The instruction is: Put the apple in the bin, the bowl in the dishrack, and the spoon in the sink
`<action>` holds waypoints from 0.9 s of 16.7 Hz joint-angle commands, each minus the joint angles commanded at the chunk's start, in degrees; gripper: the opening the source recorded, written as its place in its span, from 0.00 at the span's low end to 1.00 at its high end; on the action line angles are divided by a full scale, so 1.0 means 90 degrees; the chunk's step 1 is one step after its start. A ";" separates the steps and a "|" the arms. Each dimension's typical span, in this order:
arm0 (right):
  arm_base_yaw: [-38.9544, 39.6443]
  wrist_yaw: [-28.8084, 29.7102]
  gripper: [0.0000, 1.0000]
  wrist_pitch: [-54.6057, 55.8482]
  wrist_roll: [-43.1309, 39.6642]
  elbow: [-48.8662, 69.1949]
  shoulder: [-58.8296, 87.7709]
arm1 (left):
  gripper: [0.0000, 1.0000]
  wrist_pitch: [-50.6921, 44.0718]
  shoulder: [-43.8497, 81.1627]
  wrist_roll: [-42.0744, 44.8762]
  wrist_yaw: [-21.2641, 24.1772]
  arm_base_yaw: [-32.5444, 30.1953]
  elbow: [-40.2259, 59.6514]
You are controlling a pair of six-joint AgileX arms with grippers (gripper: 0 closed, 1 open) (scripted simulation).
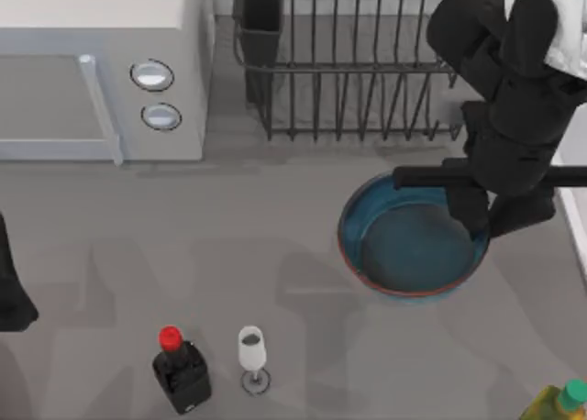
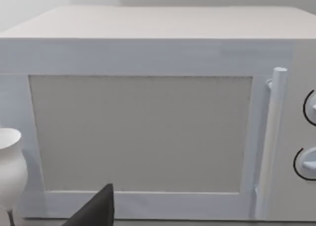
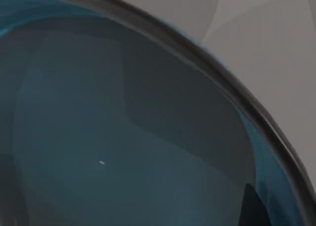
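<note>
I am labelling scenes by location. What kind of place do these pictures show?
Probably a kitchen counter, in simulation: a white microwave, a black wire dishrack and a blue bowl stand on a grey surface, with a bottle and wine glass nearby.

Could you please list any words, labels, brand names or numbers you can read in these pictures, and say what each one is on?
There is no readable text in any view.
Microwave: two round knobs, no markings legible; its door in the left wrist view is blank.
Black bottle with red cap: no label legible.
Wine glass, bowl and dishrack: unmarked.
Yellow-green bottle at the corner: no label legible.
</note>
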 joint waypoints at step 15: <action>0.2013 0.3929 0.00 0.4462 -0.1755 -0.0096 -0.1168 | 1.00 0.0000 0.0000 0.0000 0.0000 0.0000 0.0000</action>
